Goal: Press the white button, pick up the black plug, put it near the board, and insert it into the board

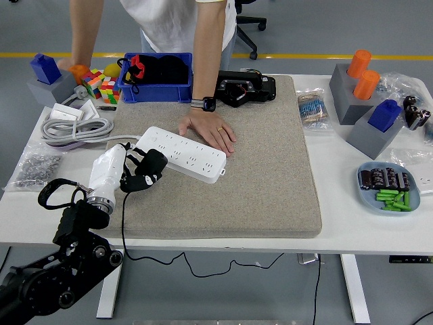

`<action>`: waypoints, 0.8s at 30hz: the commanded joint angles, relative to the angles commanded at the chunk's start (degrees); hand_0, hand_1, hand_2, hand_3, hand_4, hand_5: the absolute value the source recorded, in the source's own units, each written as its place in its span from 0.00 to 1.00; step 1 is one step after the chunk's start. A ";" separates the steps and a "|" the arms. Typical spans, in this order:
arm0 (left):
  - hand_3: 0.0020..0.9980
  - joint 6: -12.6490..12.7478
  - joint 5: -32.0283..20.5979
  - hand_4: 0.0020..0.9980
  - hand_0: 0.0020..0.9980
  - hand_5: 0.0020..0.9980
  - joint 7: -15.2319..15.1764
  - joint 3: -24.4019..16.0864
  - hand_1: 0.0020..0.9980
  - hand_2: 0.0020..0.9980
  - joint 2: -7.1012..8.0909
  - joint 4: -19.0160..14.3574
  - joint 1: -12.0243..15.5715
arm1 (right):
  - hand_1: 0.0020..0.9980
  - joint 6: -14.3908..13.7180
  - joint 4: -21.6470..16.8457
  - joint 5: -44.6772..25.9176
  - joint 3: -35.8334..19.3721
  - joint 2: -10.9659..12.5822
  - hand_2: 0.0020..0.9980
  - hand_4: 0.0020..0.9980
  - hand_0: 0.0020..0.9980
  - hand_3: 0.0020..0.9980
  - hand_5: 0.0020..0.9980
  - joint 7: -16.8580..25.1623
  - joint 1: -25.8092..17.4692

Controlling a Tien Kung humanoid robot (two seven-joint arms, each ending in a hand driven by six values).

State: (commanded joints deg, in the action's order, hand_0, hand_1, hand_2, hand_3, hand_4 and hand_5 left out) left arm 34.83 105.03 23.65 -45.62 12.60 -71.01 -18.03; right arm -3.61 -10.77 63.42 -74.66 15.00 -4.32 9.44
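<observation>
A white power strip (181,154) lies slanted on the grey felt mat (257,169), its cord running off to the left. My left hand (135,172), white-backed with black fingers, is curled around the black plug (150,167) just off the strip's near-left end, a little above the mat. The plug's black cable (123,223) drops over the table's front edge. A person's hand (210,131) rests flat on the mat against the strip's far side. My right hand is out of sight.
A blue bin (157,78) and a black device (245,89) stand at the mat's far edge. Coiled white cable (73,128), colour cubes (101,87) and a bag of screws (37,169) lie at left. Grey blocks (369,101) and a tray of parts (391,187) sit at right.
</observation>
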 joint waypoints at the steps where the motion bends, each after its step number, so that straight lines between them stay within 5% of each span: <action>1: 0.47 0.13 -0.17 0.69 0.25 0.00 -0.18 -0.15 0.22 0.25 0.04 -0.13 0.00 | 0.60 -0.01 -0.01 -0.03 0.05 0.02 0.59 0.66 0.63 0.58 0.39 0.01 0.03; 24: 0.45 1.57 -2.44 0.68 0.25 0.00 -2.22 0.77 0.21 0.24 -2.08 5.02 -5.34 | 0.59 -0.01 0.04 -0.70 1.32 0.30 0.59 0.65 0.62 0.58 0.38 0.01 -0.05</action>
State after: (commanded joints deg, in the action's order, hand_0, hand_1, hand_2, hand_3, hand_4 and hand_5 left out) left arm 36.39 102.59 21.43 -44.85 10.52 -65.99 -23.37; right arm -3.62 -10.74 62.71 -73.34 15.29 -4.31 9.39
